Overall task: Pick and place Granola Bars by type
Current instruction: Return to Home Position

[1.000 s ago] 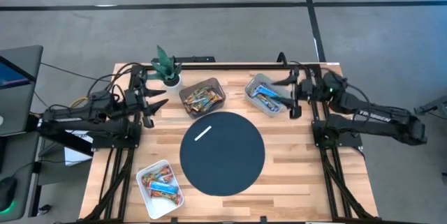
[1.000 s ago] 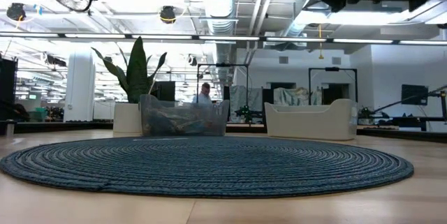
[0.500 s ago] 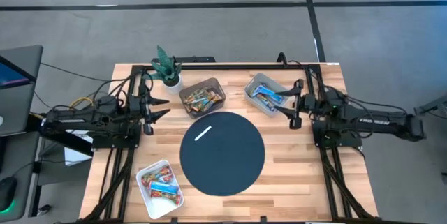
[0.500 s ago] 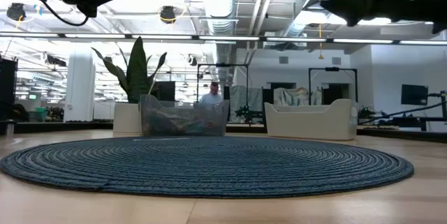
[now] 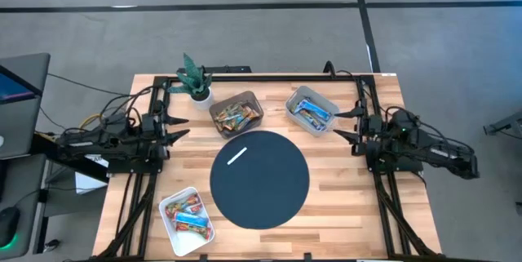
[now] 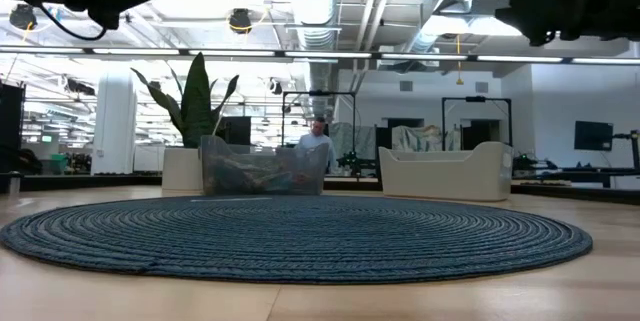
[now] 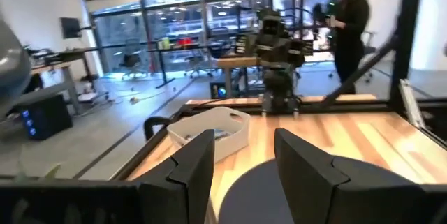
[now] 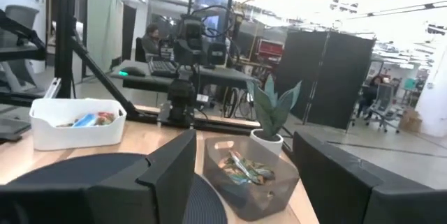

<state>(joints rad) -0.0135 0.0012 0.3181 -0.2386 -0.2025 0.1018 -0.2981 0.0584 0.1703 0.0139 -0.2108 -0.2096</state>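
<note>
Granola Bars in three bins, left hand released, right hand released

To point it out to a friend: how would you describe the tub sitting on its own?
Find the round dark mat in the middle of the wooden table. In the high view, the white bin lies below and left of it, on the left arm's side. Unlike the dark bin and grey bin above the mat, it stands alone.
</note>
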